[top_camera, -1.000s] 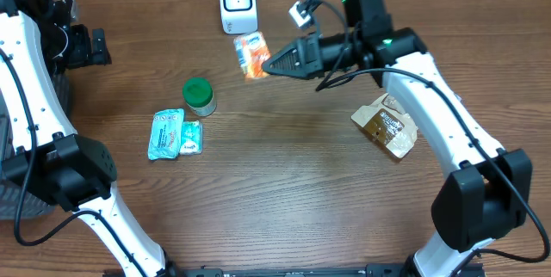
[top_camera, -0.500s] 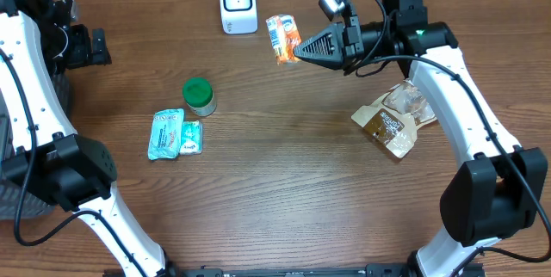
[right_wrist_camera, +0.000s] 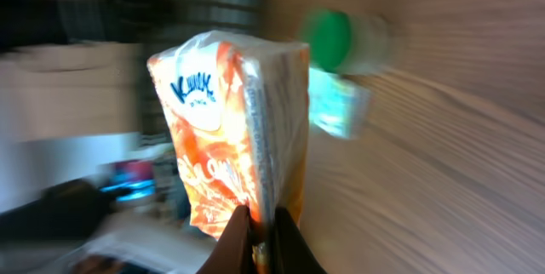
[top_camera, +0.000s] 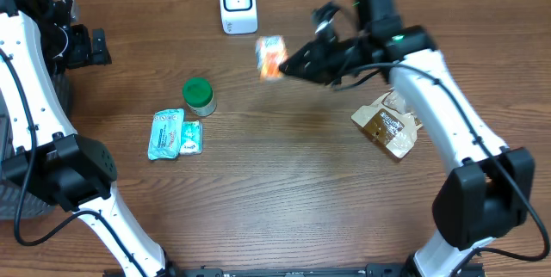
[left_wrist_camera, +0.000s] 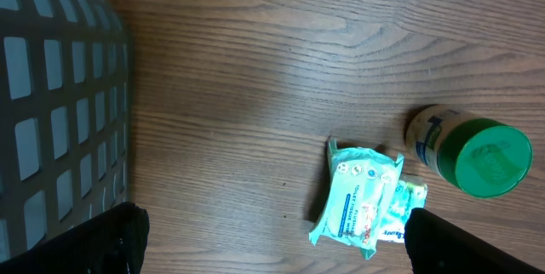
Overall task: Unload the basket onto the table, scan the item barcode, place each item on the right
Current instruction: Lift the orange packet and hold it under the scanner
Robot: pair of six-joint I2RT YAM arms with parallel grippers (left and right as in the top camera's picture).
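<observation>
The pack [top_camera: 271,56] is pinched by its lower edge in my right claw [top_camera: 284,63], tips pressed together on it, held off the counter [top_camera: 284,182] just ahead of my fingers. A second ago I had it closer to the scanner [top_camera: 238,3]. Half a second ago I had swung it off to the side, away from the window. Now it is back part of the way, with the scanner near but still apart, beyond the pack from my tips. It smears in the overhead view, so I take it I am mid-sweep, offering the pack again because no read has come; I judge the scan not yet done. My own wrist view shows what the overhead cannot: the orange printed face with blue lettering and the white side seam, and no barcode on either, so the code may be on a face turned away from me. Only the overhead shows how the pack stands to the scanner. Past the pack lie the bottle [top_camera: 199,95] and wipes [top_camera: 175,133], and the bag [top_camera: 389,125] sits behind my wrist. My left claw [top_camera: 93,46] hangs spread and empty far across, beside the basket [left_wrist_camera: 51,95].
</observation>
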